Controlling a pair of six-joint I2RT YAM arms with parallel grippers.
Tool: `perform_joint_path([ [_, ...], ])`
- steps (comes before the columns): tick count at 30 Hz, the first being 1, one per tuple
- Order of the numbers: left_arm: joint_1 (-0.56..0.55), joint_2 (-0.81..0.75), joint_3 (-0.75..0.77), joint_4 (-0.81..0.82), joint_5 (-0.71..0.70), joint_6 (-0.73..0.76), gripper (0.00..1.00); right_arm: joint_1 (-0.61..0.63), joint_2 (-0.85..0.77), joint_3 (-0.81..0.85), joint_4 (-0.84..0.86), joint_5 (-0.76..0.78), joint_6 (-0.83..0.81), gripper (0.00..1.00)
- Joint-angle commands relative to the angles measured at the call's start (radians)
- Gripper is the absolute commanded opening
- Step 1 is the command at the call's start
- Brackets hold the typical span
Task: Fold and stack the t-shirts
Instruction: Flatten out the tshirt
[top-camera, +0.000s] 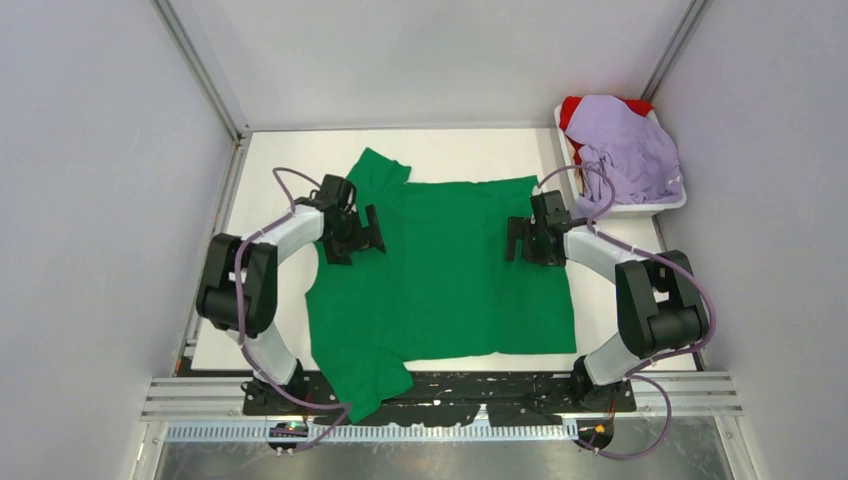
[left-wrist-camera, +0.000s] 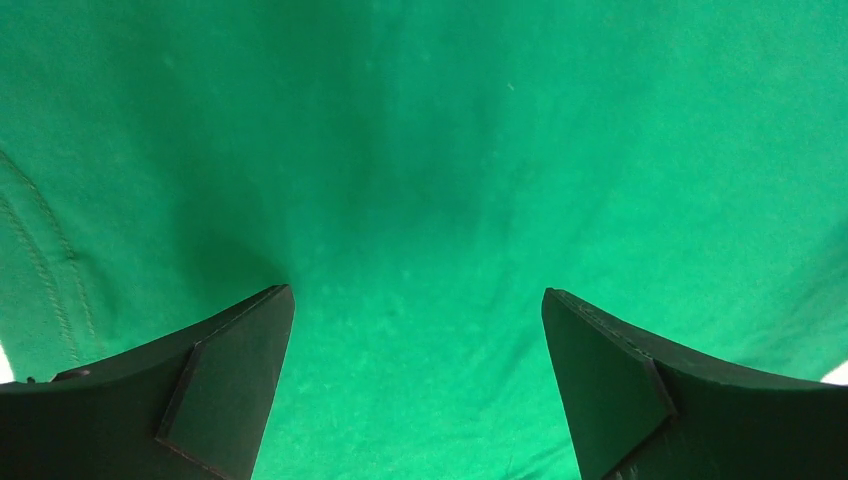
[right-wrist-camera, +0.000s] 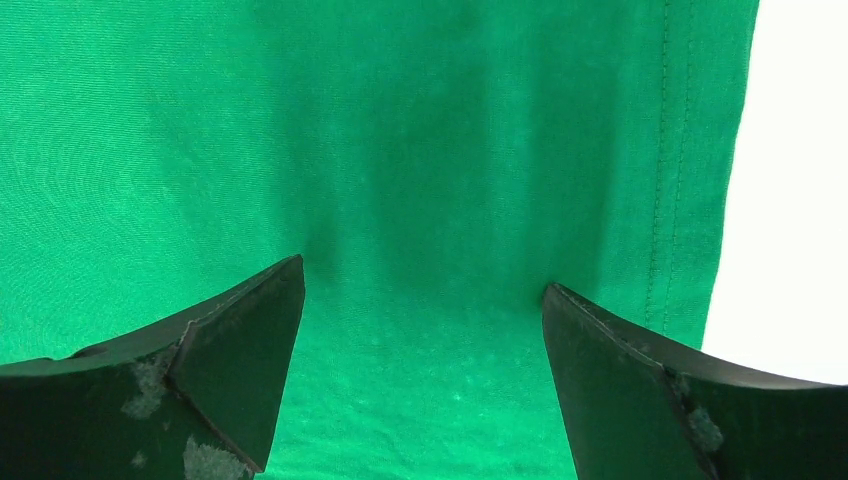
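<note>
Top external: both jaws wide over spread green t-shirt (top-camera: 440, 280); tray (top-camera: 645, 208) far right, lavender t-shirt (top-camera: 628, 150) covering probably red t-shirt (top-camera: 572, 107).

One camera looks down from high behind; each wrist camera peers closely past its fingers (left-wrist-camera: 230, 380) onto the green t-shirt (top-camera: 440, 270) beneath them, which all views share.
</note>
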Motion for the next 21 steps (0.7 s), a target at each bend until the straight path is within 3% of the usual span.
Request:
perform_joint_path([
  [1, 0.042, 0.106, 0.142, -0.009, -0.063, -0.033, 1.0, -0.002, 0.025, 0.031, 0.031, -0.017, 0.043, 0.95],
  [13, 0.156, 0.508, 0.663, -0.177, 0.025, -0.122, 1.0, -0.011, 0.254, 0.286, 0.012, -0.068, 0.146, 0.96],
  [21, 0.184, 0.67, 0.977, -0.194, 0.069, -0.152, 1.0, -0.04, 0.402, 0.499, -0.004, -0.056, 0.138, 0.96],
])
